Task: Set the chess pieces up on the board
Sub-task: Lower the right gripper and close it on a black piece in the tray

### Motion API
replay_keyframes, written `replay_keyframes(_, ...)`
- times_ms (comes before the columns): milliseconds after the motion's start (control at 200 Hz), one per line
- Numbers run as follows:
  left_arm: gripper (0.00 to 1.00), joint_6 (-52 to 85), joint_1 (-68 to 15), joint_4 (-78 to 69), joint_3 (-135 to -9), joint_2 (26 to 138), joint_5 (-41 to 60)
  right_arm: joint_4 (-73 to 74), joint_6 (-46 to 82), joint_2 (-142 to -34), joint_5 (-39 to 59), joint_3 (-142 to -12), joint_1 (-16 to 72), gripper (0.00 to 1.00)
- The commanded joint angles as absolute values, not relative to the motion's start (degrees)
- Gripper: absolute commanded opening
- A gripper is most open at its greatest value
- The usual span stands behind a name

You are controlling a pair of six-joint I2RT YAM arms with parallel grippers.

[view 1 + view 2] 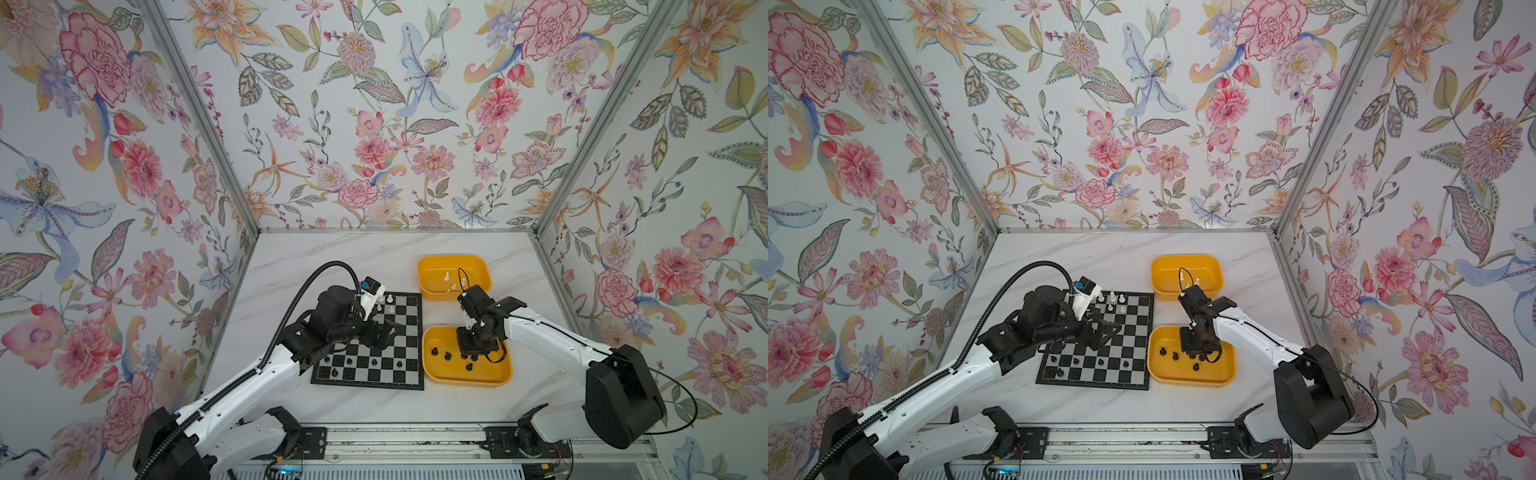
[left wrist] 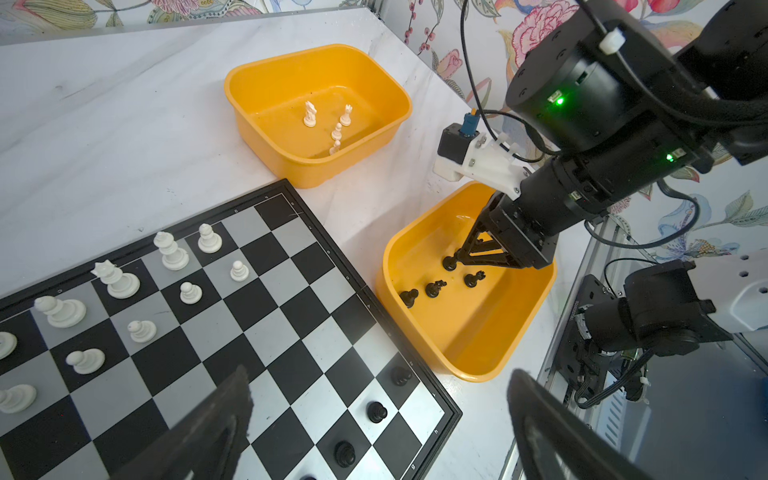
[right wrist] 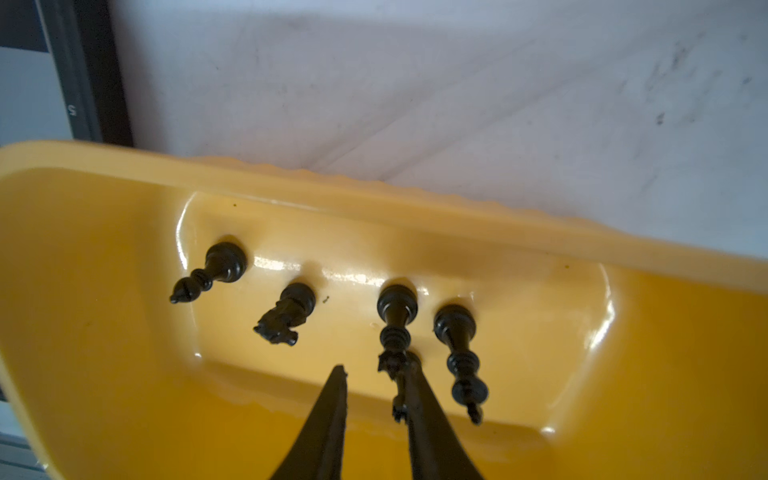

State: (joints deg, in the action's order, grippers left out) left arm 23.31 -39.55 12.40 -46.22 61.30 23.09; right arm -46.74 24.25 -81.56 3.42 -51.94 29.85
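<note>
**Black's turn in the setup:** the right gripper (image 3: 376,370) is down inside the near yellow tub (image 1: 473,381), lower right of centre in both top views. Its jaws stand a narrow gap apart, clamped on nothing. In the right wrist view one finger (image 3: 417,399) lies against the head of a crowned black piece (image 3: 397,309). That piece stands mid-frame between a knight (image 3: 291,311) and a taller piece (image 3: 459,332); the other finger is clear of it.

The pick looks about to be made. The next move calls for centring the jaws on that piece, closing, and lifting straight up without toppling its neighbours.

The right arm extends from the lower right, wrist bent steeply down. The left gripper (image 2: 378,372) hangs over the board (image 1: 409,332), lower centre, jaws wide apart and empty. White chessmen (image 2: 170,251) stand at the board's upper end and black pawns (image 2: 377,411) at its lower end. More white ones wait in the far tub (image 1: 453,257).
</note>
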Motion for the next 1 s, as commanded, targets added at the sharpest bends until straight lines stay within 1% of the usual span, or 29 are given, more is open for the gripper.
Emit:
replay_keyframes(0,0.97,22.2,-39.9,13.2,-46.9,61.3,21.6,-46.4,23.2,-82.7,2.0,-52.2,29.4,0.27)
replay_keyframes(661,0.97,22.9,-39.9,13.0,-46.3,59.9,20.7,-45.5,22.1,-85.8,2.1,-53.2,29.1,0.27)
replay_keyframes(996,0.97,22.9,-39.9,13.4,-46.5,59.5,20.5,-45.6,21.9,-86.7,1.3,-53.4,29.1,0.19)
